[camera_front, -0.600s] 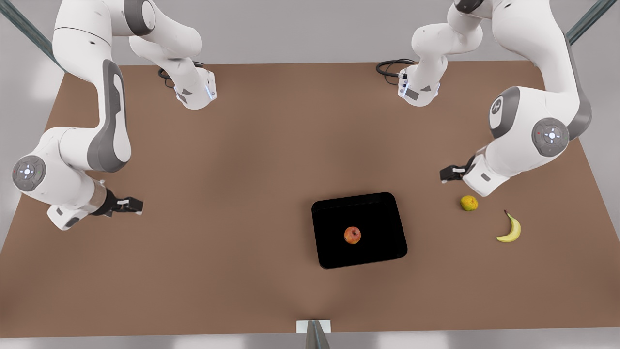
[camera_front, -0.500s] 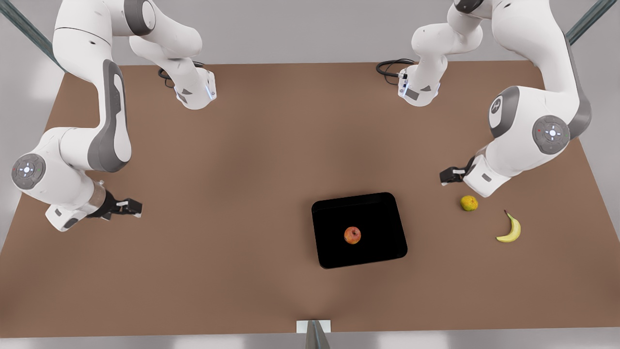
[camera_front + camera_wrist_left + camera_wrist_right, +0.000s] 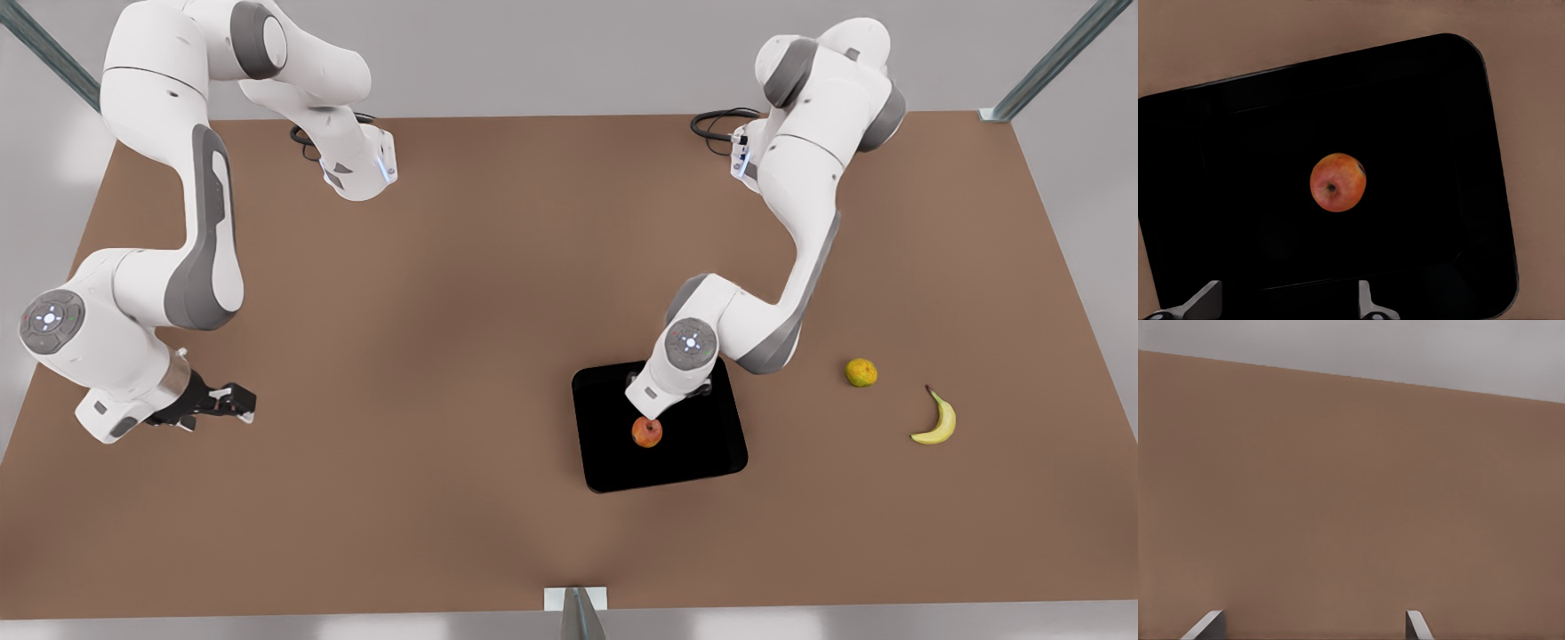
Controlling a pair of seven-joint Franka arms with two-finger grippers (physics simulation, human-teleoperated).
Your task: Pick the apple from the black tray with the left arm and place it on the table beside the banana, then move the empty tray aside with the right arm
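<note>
The apple [image 3: 647, 432] sits near the middle of the black tray [image 3: 702, 462], stem dimple up, and the tray lies flat on the worktop [image 3: 462, 293]. The left arm [image 3: 800, 258] reaches over the tray's far half, and in the front view its wrist hides the left claw [image 3: 1285, 303], which probably hangs just above and a little behind the fruit. In the left wrist view the two fingertips [image 3: 1205, 300] stand wide apart with nothing between them, so this claw is released. The apple [image 3: 1337, 182] lies ahead of the gap rather than inside it. That offset is what the coming move turns on: the claw would need to shift forward over the apple, then descend. Being round, the apple has no long axis to align with.

The banana [image 3: 935, 420] lies well to the front view's right of the tray, with a citrus fruit [image 3: 861, 372] near it, both on the left arm's side.

The right arm [image 3: 169, 267] waits far off at the front view's left, and the right claw [image 3: 233, 402] is high over bare worktop. Its tips [image 3: 1208, 625] are spread and empty.
</note>
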